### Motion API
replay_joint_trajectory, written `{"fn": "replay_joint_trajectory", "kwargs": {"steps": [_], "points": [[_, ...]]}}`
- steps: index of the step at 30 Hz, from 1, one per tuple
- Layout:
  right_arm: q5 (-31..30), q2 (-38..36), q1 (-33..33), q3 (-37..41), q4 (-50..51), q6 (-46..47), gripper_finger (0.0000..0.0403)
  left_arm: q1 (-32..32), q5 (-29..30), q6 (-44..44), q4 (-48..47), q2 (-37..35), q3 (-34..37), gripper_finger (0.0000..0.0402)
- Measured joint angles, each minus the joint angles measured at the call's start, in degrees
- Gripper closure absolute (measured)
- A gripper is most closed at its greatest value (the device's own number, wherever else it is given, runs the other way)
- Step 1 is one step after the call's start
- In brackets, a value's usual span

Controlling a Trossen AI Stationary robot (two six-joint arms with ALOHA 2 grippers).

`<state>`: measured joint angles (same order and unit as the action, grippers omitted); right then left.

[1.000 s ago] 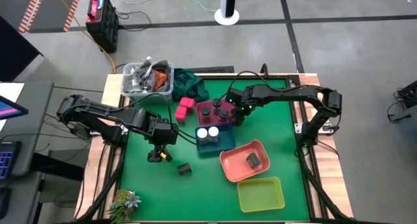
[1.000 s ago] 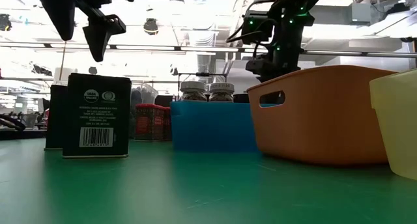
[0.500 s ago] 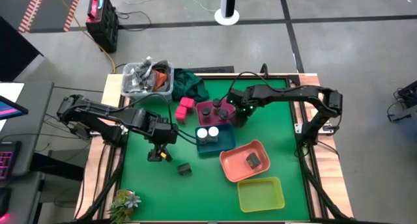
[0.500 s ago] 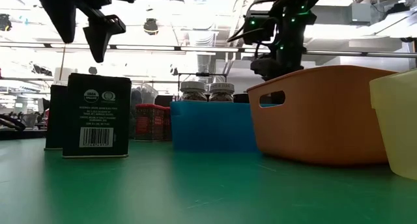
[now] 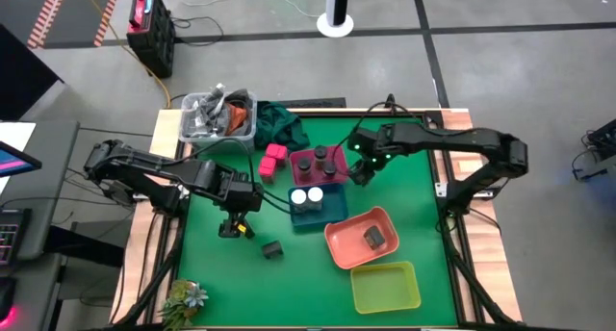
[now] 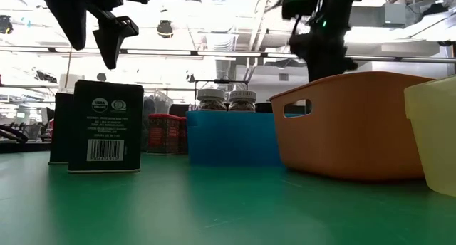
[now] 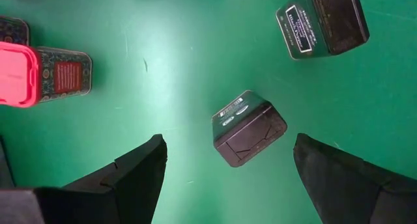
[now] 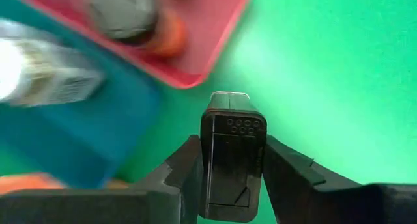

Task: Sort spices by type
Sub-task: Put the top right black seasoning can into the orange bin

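Right gripper lifts a dark box clear of the trays

The right gripper (image 5: pixel 360 173), clamped on a dark grey box (image 8: pixel 232 152), has shifted rightward, above centre frame beside the pink tray (image 5: pixel 306 177); the left gripper (image 5: pixel 234 231) hangs spread wide, empty, over another box (image 7: pixel 248 127).

Robotics lab or workshop. Grey concrete floor (image 5: pixel 500 81) with hazard-striped tape (image 5: pixel 53 13), loose cables (image 5: pixel 231 6), wood-framed green table (image 5: pixel 404 216), exposed ceiling ducts and lights (image 6: pixel 214 31).
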<state>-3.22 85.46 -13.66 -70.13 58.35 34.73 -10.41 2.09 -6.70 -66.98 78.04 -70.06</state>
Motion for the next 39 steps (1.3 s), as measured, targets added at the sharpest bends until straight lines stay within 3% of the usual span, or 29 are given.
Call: {"fn": "replay_joint_trajectory", "kwargs": {"steps": [9,19,28,39], "points": [[3.97,-7.79,13.67,-1.39,-1.31,11.17,0.0240,1.93,6.40,-0.89,0.02,-0.02,0.00,0.0084],[3.86,-6.58,29.72,-1.39,-3.06,31.09,0.0240,7.88,10.27,-5.44,0.40,-0.02,0.02,0.0084],[2.99,-1.35,34.60,-1.88,-4.03,38.66,0.0240,13.20,9.50,-7.63,3.55,-0.02,0.02,0.0084],[-0.27,9.48,35.76,-11.45,5.76,33.87,0.0233,14.08,7.21,-5.77,3.43,-0.02,0.02,0.0084]]}}
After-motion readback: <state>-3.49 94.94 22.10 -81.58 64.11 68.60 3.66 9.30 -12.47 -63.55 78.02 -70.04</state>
